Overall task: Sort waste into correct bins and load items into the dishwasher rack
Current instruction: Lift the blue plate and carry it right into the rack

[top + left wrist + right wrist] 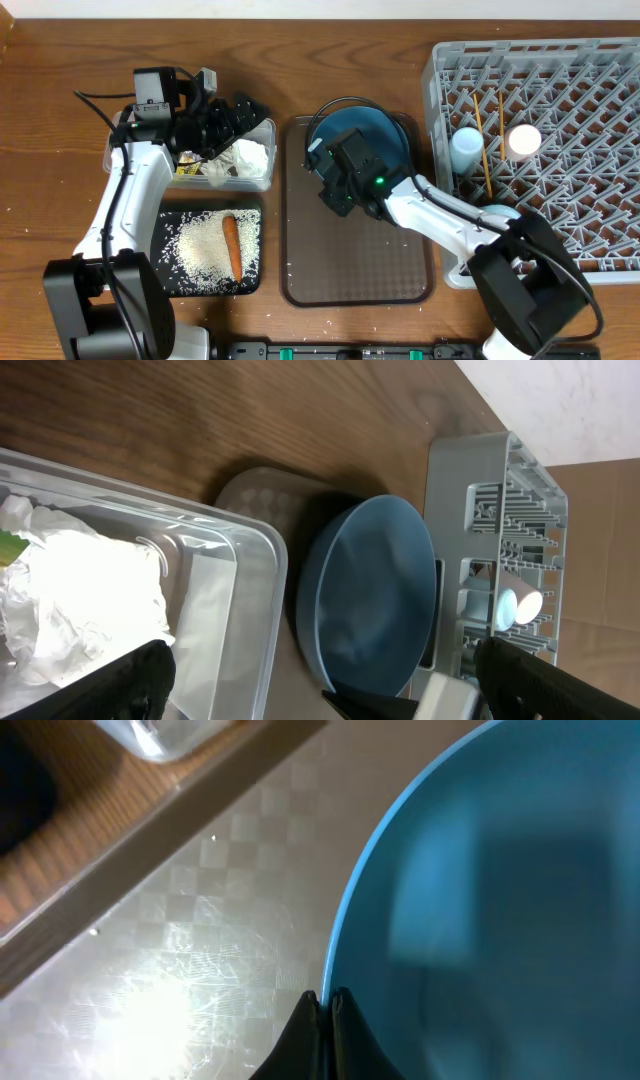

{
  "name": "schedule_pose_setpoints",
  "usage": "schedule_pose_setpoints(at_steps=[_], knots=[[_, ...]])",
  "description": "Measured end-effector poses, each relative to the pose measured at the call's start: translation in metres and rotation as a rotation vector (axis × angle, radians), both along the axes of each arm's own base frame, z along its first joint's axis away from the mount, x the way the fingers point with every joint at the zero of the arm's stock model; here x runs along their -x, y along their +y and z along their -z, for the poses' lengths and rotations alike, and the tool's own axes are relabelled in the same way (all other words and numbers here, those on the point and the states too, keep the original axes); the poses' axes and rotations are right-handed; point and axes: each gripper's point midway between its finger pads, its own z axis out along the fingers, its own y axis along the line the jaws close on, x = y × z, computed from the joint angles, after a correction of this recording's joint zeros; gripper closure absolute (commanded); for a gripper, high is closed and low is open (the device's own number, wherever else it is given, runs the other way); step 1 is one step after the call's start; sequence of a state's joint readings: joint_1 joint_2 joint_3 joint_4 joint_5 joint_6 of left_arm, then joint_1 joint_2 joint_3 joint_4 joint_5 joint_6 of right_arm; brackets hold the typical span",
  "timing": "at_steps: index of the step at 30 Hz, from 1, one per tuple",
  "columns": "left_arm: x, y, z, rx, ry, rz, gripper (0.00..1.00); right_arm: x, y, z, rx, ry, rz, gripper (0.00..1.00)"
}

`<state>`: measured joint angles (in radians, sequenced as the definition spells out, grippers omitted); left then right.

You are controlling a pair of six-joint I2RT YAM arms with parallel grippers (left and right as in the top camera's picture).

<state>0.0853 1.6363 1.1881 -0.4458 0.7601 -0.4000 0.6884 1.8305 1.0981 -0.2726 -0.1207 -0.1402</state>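
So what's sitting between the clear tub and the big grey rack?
The brown serving tray, carrying the dark-blue plate that the right gripper pinches; the overhead view shows it.

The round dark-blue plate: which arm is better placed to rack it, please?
Right: right gripper grips the dark-blue plate by the rim, near the grey rack; left gripper hangs open over the clear tub.

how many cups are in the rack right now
2. A light-blue cup stands near the rack's left edge; a pale pink cup sits a little to its right. The right arm covers part of the rack, so another could be hidden.
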Motion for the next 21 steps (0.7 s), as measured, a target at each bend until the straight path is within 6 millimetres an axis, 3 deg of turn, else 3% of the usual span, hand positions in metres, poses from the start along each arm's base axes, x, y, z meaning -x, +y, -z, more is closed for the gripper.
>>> schedule_pose_setpoints(at_steps=[6, 15, 17, 21], knots=[[0.000, 0.000, 0.000, 0.000, 0.000, 0.000, 0.02, -0.001, 0.003, -0.042, -0.090, -0.031, 0.061, 0.99], [0.000, 0.000, 0.000, 0.000, 0.000, 0.000, 0.02, 0.006, 0.001, -0.137, -0.300, -0.116, 0.121, 0.99], [0.000, 0.000, 0.000, 0.000, 0.000, 0.000, 0.02, 0.005, -0.008, -0.156, -0.344, -0.125, 0.152, 0.99], [0.000, 0.000, 0.000, 0.000, -0.001, 0.000, 0.02, -0.013, -0.059, -0.192, -0.424, -0.155, 0.277, 0.99]])
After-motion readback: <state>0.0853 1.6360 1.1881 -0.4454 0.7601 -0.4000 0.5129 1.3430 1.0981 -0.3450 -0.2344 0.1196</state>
